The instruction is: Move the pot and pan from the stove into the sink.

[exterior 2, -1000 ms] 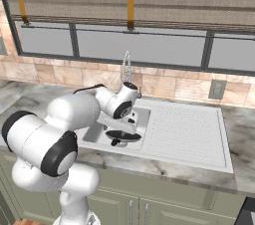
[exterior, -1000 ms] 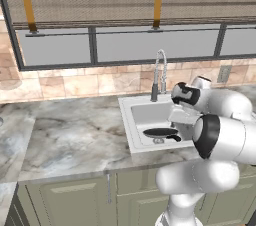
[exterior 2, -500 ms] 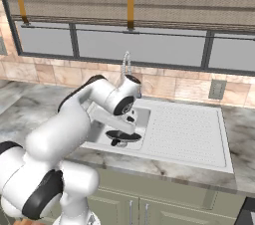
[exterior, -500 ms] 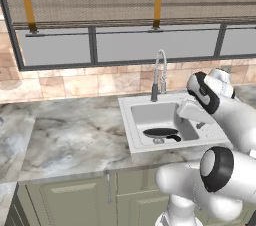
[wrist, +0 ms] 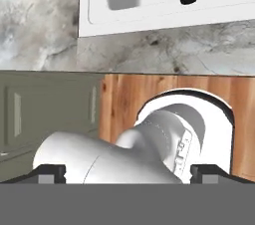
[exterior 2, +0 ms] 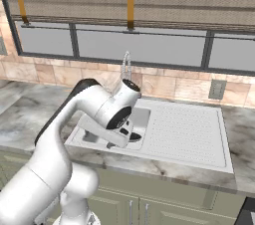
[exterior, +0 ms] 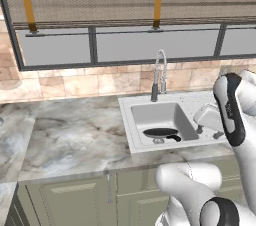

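**Arm swings clear as pan lies in the sink**

The white arm, which a second ago hunched low over the basin, has drawn back toward its base and to the right; its dark-jointed elbow now stands over the drainboard in the left base view. The base has not moved, and the pan has kept its place.

One pan (exterior: pixel 161 132) lies flat on the floor of the sink (exterior: pixel 131 129), near the front wall. Its long handle runs toward the basin's front, pointing right and slightly toward the cabinets in the left base view. One chrome spring faucet (exterior: pixel 158 75) rises behind the single basin. Grey-veined marble counter (exterior: pixel 70 140) stretches to the left, above green cabinet doors (exterior: pixel 70 201).

The gripper (wrist: pixel 128 171), seen from the hand camera, looks down past the sink's rim at the counter's edge. Its two dark fingertips (wrist: pixel 49 171) stand wide apart at the frame's lower corners, grasping nothing.
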